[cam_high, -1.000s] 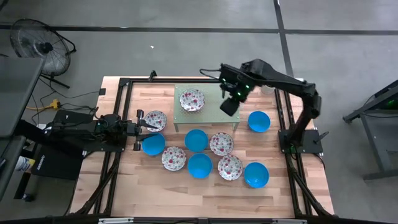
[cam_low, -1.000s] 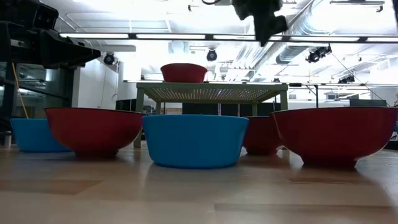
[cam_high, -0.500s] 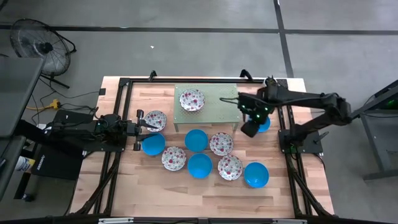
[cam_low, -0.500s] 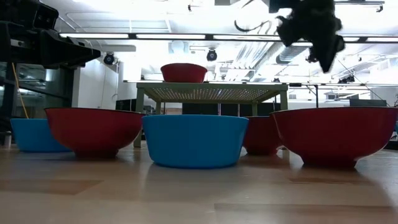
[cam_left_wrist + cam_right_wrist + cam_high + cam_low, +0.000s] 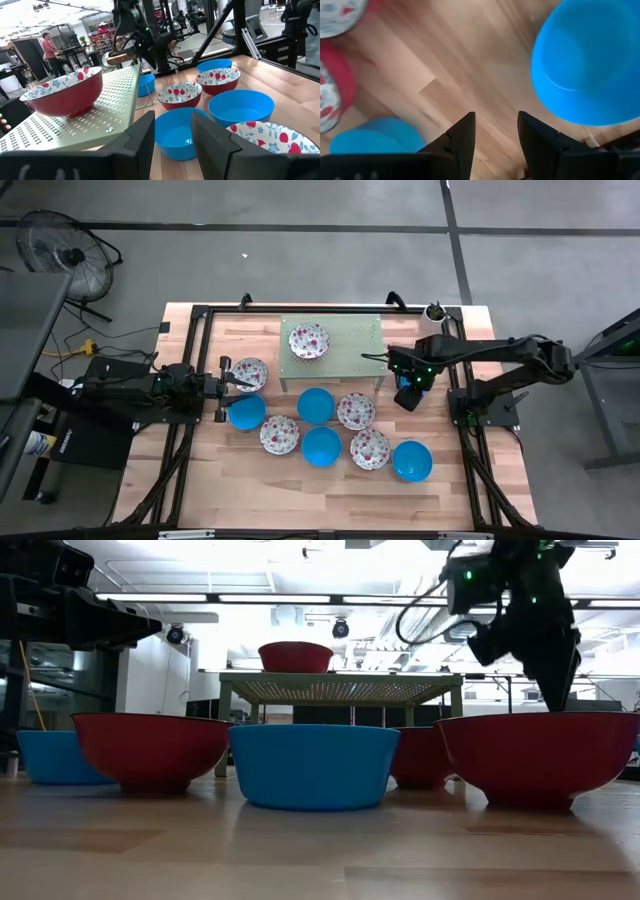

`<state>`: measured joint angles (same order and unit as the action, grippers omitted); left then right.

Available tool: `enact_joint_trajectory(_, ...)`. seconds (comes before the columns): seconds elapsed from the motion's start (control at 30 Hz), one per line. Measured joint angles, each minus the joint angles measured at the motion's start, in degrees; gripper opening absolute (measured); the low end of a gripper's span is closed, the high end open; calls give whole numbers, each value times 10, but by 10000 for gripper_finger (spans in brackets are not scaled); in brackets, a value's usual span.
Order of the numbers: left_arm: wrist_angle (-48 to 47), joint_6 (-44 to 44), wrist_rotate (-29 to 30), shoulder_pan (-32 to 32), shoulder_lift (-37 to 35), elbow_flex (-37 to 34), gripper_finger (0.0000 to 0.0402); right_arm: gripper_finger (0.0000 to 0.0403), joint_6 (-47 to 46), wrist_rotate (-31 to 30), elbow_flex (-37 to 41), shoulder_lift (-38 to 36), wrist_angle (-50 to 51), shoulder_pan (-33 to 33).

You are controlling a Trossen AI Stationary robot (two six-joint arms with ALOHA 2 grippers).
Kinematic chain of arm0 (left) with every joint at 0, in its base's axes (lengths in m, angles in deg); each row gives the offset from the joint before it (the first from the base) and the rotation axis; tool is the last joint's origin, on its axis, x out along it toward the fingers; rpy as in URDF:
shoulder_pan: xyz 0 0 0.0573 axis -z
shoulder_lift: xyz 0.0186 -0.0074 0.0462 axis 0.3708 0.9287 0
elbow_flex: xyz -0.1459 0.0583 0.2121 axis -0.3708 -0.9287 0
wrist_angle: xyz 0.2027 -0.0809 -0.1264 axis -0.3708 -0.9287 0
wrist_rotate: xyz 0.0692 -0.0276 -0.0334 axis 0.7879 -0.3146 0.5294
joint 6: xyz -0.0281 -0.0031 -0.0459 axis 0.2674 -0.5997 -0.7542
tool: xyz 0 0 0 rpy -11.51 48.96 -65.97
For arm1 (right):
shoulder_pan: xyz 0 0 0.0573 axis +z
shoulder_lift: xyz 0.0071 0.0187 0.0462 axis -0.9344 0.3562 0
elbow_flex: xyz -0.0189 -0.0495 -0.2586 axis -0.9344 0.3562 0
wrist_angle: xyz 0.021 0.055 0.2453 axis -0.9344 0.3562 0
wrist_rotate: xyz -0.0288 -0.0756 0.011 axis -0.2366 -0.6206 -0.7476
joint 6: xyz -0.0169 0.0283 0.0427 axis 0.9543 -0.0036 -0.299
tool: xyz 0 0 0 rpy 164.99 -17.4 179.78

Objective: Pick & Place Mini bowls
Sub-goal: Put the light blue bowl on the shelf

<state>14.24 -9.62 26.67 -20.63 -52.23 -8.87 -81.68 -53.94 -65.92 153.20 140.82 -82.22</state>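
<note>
While I watch from above:
Right gripper [image 5: 407, 394]: fingers apart, empty, low beside a blue bowl [image 5: 585, 65].
Left gripper [image 5: 243, 383]: parted, near a floral bowl [image 5: 250, 372].

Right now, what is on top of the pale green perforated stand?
One floral mini bowl sits on the stand, toward its left side; the rest of the top is bare. The stand's top hides the table under it.
</note>
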Motion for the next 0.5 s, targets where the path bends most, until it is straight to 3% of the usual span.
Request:
enact_joint_trajectory(0.23,0,0,0,0,0,0,124,135,23,-59,34,1,-26,-13)
enact_joint_trajectory(0.5,0,0,0,0,0,0,124,135,94,-86,61,2,-46,-16)
